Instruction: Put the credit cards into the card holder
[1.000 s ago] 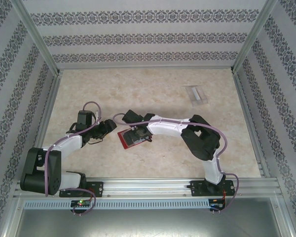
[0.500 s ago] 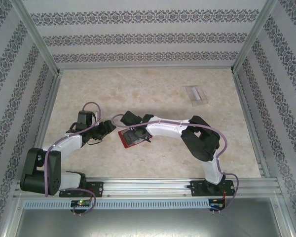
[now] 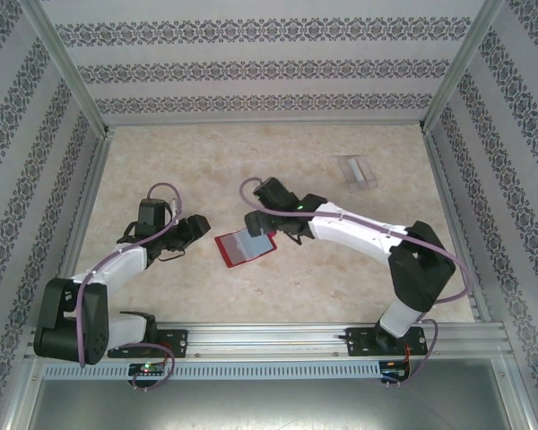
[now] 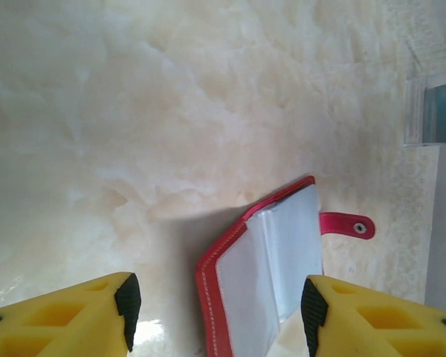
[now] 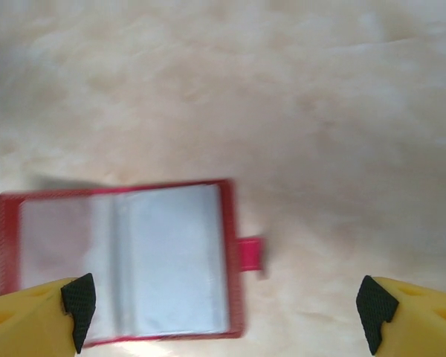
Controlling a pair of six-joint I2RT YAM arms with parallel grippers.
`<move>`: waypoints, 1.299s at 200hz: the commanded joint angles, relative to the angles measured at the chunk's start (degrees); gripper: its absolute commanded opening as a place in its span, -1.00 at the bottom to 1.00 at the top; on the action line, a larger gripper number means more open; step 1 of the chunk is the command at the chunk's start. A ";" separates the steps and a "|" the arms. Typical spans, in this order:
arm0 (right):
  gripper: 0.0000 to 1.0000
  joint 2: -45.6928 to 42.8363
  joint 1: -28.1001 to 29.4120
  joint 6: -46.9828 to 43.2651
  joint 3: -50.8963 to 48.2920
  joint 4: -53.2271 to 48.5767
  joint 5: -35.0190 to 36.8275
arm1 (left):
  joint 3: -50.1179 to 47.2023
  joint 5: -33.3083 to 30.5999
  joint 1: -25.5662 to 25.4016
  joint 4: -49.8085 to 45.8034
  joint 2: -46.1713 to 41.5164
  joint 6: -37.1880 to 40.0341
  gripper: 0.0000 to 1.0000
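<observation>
The card holder (image 3: 245, 248) lies open on the table, bluish-grey pockets up, its red strap toward the right. In the left wrist view the card holder (image 4: 264, 268) sits just ahead of my open left gripper (image 4: 219, 312), partly between the yellow fingers. My left gripper (image 3: 192, 229) is just left of it. My right gripper (image 3: 273, 231) hovers open above the holder's right edge, and the card holder (image 5: 123, 260) shows at lower left with nothing held by the right gripper (image 5: 227, 306). The pale translucent credit cards (image 3: 357, 172) lie far back right, apart from both grippers.
Patterned walls with metal posts enclose the marble-look table (image 3: 188, 161). A metal rail (image 3: 269, 339) carrying the arm bases runs along the near edge. A clear, bluish object (image 4: 431, 111) at the left wrist view's right edge looks like the cards.
My right arm has lifted off the card holder and swung back to the right, leaving it uncovered and open. The left arm has barely shifted.
</observation>
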 commanded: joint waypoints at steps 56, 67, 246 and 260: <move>0.85 -8.18 -24.01 -2.07 -4.60 2.69 1.82 | 6.01 -6.99 -5.39 -11.42 -7.81 6.38 0.99; 0.85 -7.60 -26.81 -3.45 -3.90 2.08 4.60 | 6.88 -8.40 -6.18 -12.65 -7.50 7.07 0.99; 0.74 22.07 -39.48 -18.71 23.14 -8.89 11.11 | 14.08 -21.06 -10.69 -20.48 -6.03 11.49 0.99; 0.75 21.89 -39.52 -18.76 22.49 -8.50 9.65 | 14.94 -20.95 -10.72 -20.93 -5.43 11.53 0.99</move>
